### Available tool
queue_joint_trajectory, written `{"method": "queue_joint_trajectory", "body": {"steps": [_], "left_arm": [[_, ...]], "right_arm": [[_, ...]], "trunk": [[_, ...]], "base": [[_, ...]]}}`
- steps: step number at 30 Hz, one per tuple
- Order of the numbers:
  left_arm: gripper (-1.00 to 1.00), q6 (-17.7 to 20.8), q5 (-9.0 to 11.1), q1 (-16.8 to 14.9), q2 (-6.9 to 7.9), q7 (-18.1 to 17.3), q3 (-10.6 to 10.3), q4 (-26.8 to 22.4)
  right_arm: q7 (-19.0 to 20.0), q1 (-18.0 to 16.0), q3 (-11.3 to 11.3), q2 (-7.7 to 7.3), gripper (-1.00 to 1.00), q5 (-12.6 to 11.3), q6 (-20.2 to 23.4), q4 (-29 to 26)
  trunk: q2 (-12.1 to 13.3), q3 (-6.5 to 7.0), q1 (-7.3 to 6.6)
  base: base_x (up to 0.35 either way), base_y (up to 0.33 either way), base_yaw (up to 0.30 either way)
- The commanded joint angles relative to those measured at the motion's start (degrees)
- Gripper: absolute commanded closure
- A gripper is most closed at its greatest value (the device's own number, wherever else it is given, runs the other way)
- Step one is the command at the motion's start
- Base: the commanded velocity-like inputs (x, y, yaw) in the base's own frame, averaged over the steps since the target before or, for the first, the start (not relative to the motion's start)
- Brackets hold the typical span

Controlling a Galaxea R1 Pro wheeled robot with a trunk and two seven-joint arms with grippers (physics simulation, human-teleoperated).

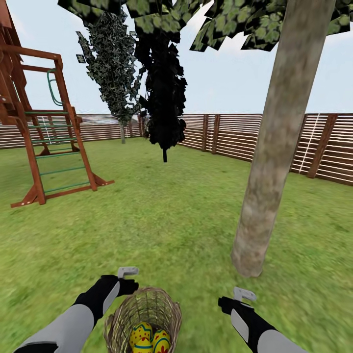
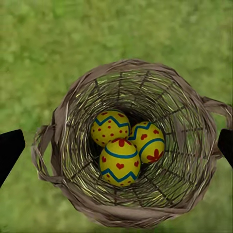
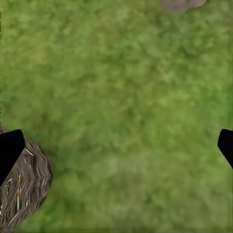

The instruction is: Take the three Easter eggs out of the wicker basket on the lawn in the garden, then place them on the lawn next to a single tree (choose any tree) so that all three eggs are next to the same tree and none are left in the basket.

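Three Easter eggs (image 2: 124,143) are seen clustered in wicker basket (image 2: 194,160) directly beneath left gripper (image 2: 116,145), fingers apart; right gripper (image 3: 116,145), also spread, is offset over lawn (image 3: 126,97) twd tree (image 1: 274,162).

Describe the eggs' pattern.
Yellow eggs with blue-green zigzag bands and red dots or hearts; clearest in the left wrist view.

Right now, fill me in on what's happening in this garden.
A two-armed robot stands on the green lawn over a small round tan wicker basket. All three yellow Easter eggs with blue-green zigzags and red marks lie inside it. The left gripper hangs open above the basket; the right gripper is open over bare grass. The thick grey-beige tree trunk stands close ahead to the right.
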Motion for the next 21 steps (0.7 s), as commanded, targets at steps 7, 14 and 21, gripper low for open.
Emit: {"method": "queue_joint_trajectory", "body": {"steps": [7, 14, 21], "left_arm": [[-1.00, 4.3, -0.1, 0.0, 0.00, -0.3, 0.3, 0.4], [-1.00, 5.8, -0.1, -0.1, -0.39, -0.3, 0.1, 8.8], [-1.00, 5.8, 0.0, -0.1, -0.49, -0.4, 0.2, 10.0]], "right_arm": [[-0.1, 0.0, -0.2, 0.05, -1.00, -0.3, 0.3, 0.0], [-0.1, 0.0, -0.2, 0.05, -1.00, -0.3, 0.2, 0.0], [-0.1, 0.0, -0.2, 0.05, -1.00, -0.3, 0.2, 0.0]], "trunk": [[2.8, 1.20, -1.54], [3.2, 1.37, -1.76], [3.2, 1.37, -1.76]], "base": [[0.000, 0.000, 0.000], [0.000, 0.000, 0.000], [0.000, 0.000, 0.000]]}}
